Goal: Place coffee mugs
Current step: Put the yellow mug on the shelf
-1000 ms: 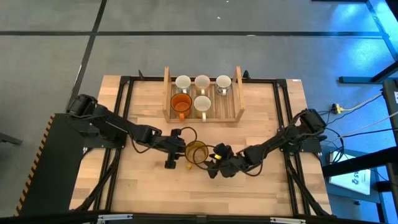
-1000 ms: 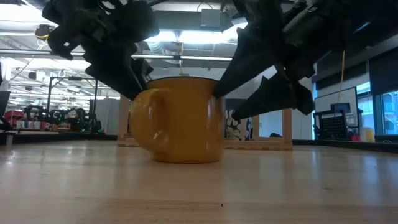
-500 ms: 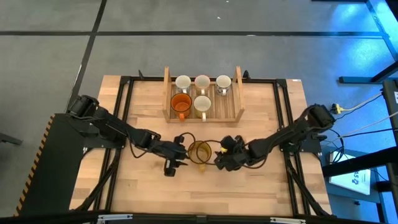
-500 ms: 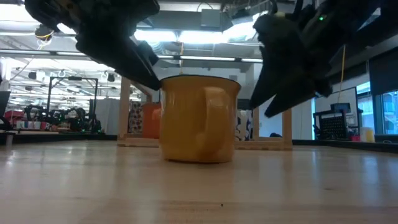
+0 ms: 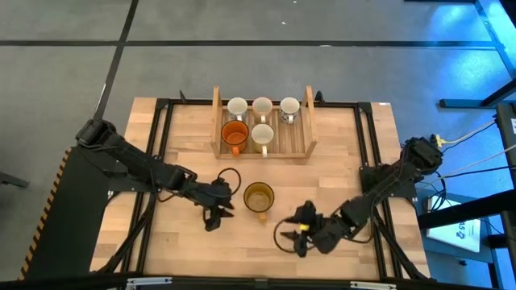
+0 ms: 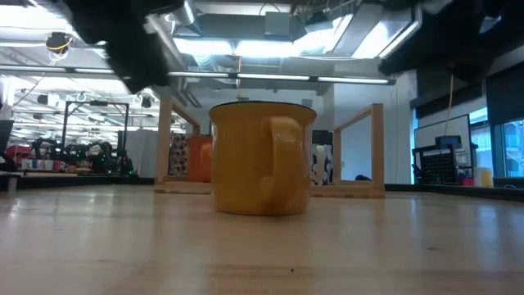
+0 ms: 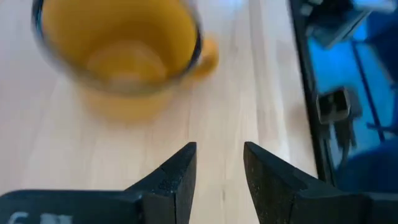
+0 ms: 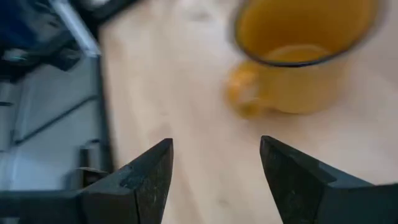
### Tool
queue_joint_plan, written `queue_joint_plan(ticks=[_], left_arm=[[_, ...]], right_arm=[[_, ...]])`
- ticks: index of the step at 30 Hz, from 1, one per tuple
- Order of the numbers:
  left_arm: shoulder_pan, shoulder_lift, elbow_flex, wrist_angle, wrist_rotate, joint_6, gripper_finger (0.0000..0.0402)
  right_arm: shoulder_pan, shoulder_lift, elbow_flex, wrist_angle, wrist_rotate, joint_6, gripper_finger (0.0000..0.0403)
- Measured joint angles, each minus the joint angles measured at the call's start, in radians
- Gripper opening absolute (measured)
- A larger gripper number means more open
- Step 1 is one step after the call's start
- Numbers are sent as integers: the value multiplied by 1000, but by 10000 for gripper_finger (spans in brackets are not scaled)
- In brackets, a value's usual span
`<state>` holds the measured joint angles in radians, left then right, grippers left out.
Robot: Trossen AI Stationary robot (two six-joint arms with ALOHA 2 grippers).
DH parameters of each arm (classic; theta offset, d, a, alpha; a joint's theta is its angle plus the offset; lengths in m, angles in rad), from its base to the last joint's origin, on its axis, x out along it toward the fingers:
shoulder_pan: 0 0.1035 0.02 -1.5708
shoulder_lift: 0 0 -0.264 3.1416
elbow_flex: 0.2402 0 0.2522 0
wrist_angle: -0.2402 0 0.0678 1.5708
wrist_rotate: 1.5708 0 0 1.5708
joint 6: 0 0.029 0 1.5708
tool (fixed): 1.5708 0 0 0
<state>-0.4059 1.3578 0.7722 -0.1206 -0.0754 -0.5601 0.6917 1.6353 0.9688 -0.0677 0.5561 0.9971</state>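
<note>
Now: amber-yellow mug (image 5: 258, 196) stands upright and alone on the bare table (image 5: 339, 153), about midway between its side edges, nearer the front edge than the wooden tray (image 5: 264, 143) is. My left tool (image 5: 211, 216) sits just beside the mug toward the table's left edge, fingers (image 7: 176, 180) spread a little, pinching nothing. My right tool (image 5: 301, 235) is off toward the front-right corner, apart from the mug, fingers (image 8: 146, 177) spread wide, empty. Tray at the back edge holds the orange mug (image 5: 234, 134) and four white mugs (image 5: 262, 105).
</note>
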Motion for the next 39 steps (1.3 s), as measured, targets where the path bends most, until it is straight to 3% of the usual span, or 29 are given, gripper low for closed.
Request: queue_joint_plan(ticks=[4,9,13,18,27,34,39], left_arm=[[-31,-69,0,-156,17,-40,128],[-40,-128,-1,-326,7,-34,128],[-39,-136,-1,-371,13,-4,128],[-40,-136,-1,-367,77,81,128],[-39,-136,-1,-383,95,179,128],[-39,-136,-1,-388,95,249,128],[-39,-136,-1,-388,95,258,128]], right_arm=[[34,69,57,68,13,-51,229],[27,209,255,-105,108,-59,229],[-4,323,407,-307,238,52,229],[-41,464,532,-355,300,137,229],[-77,533,564,-493,389,380,229],[-74,534,568,-510,379,390,229],[-83,542,632,-645,364,390,229]])
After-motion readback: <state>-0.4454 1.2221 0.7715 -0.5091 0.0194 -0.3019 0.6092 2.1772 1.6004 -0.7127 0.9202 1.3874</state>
